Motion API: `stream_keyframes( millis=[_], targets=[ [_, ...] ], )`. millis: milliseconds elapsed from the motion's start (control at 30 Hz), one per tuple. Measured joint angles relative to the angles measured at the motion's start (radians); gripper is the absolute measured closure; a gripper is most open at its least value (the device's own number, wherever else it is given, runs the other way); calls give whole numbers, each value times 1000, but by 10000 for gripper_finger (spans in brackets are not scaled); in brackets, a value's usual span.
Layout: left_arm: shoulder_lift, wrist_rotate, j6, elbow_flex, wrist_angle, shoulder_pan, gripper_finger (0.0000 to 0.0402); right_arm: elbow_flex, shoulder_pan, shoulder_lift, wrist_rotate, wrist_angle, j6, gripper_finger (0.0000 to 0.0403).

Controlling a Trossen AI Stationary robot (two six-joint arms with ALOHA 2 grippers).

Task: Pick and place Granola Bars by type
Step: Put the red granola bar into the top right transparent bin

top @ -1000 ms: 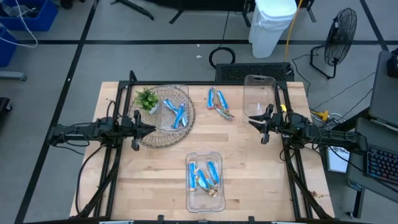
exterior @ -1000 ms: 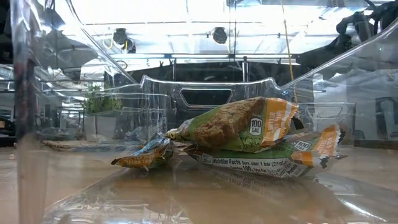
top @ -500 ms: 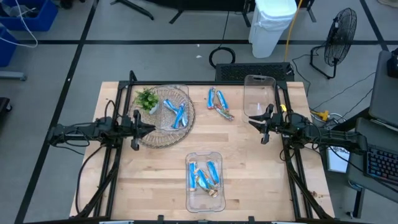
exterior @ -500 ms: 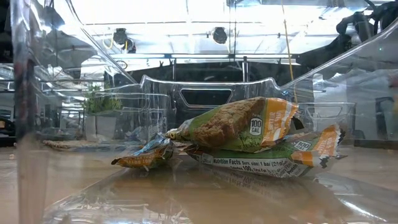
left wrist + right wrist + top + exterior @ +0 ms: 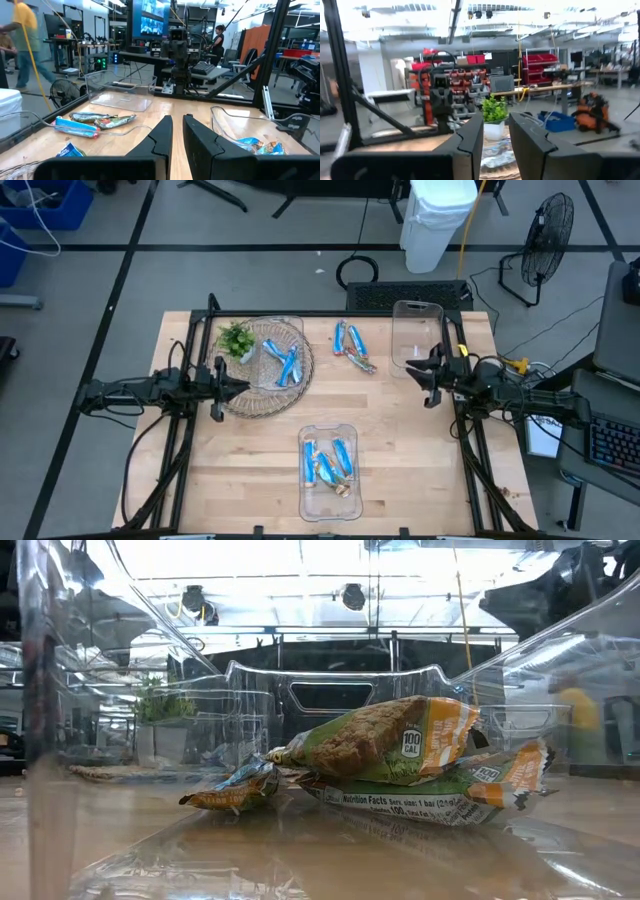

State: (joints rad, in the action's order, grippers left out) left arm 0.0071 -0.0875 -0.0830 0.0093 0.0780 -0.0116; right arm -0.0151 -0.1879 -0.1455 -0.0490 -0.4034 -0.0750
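Observation:
Blue-and-white Granola Bars lie in three groups: on a round clear plate [image 5: 265,367] at the left, as a loose pile [image 5: 352,347] on the bare wood at the far middle, and in a clear tub [image 5: 328,465] at the near middle. The low view looks through that tub at green-and-orange bars [image 5: 400,755] lying on its floor. My left gripper [image 5: 243,386] hovers level at the plate's left rim, its fingers [image 5: 162,132] almost together with nothing between them. My right gripper [image 5: 412,368] hangs at the table's right, beside an empty clear tub [image 5: 417,332]; it is slightly open and holds nothing.
A small green plant [image 5: 234,338] in a white pot stands on the plate's far left part. Bare wood lies between the plate, the loose pile and the near tub. Black frame rails run along the table's left and right sides. People move about in the room beyond.
My right gripper has tipped its fingers upward a little while staying at the table's right side. The bars, the tubs and the plate lie as before.

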Motion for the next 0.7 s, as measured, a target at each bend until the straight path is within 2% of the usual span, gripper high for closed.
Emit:
stream_keyframes(
  millis=[67,200,300,367,433,533,700],
  targets=[
    [0,0,0,0,0,0,353,0,0,0,-1,-7,-47,318],
    [0,0,0,0,0,0,353,0,0,1,-6,-68,-40,318],
    [0,0,0,0,0,0,353,-27,-1,-24,-113,-103,-65,318],
    [0,0,0,0,0,0,353,-94,1,-83,-190,17,-72,318],
    [0,0,0,0,1,0,353,-216,8,-206,-241,101,-66,318],
    [0,0,0,1,1,0,353,-439,20,-456,-365,174,-30,318],
    [0,0,0,1,2,0,353,-886,5,-936,-445,534,25,318]
  ],
)
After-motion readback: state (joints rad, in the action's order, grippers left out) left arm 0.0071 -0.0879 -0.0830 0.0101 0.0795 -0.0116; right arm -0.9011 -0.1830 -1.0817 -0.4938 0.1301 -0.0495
